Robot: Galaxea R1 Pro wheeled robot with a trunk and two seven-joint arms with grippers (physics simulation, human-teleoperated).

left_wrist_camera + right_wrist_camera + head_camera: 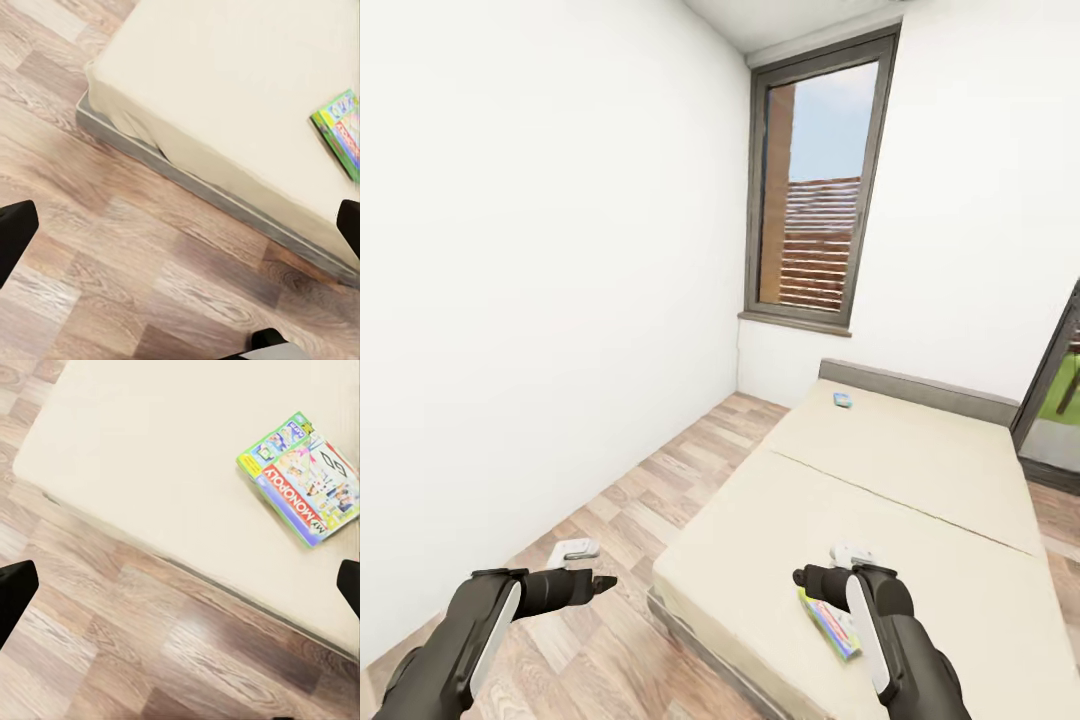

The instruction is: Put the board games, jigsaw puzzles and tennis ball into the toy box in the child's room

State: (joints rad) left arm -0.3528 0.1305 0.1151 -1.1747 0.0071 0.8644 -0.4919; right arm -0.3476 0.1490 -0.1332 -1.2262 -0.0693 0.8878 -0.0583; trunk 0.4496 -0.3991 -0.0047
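Robot's parked at the foot corner of the big cream-beige bed with the grey edge (900,470), both arms held out low in front, I'd guess as a carry pose while it lines up. The left hand (595,583) hangs over the wood-plank floor (660,480), fingers spread wide with nothing between them. The right hand (805,577) is above the mattress corner, also spread wide and empty. The nearer flat board game box with the yellow-green-red printed cover (300,476) lies flat near the bed's edge, just beside the right hand, so that one looks like the first pick. A second small blue game box (843,400) sits well apart, up near the grey headboard below the tall window (815,190).
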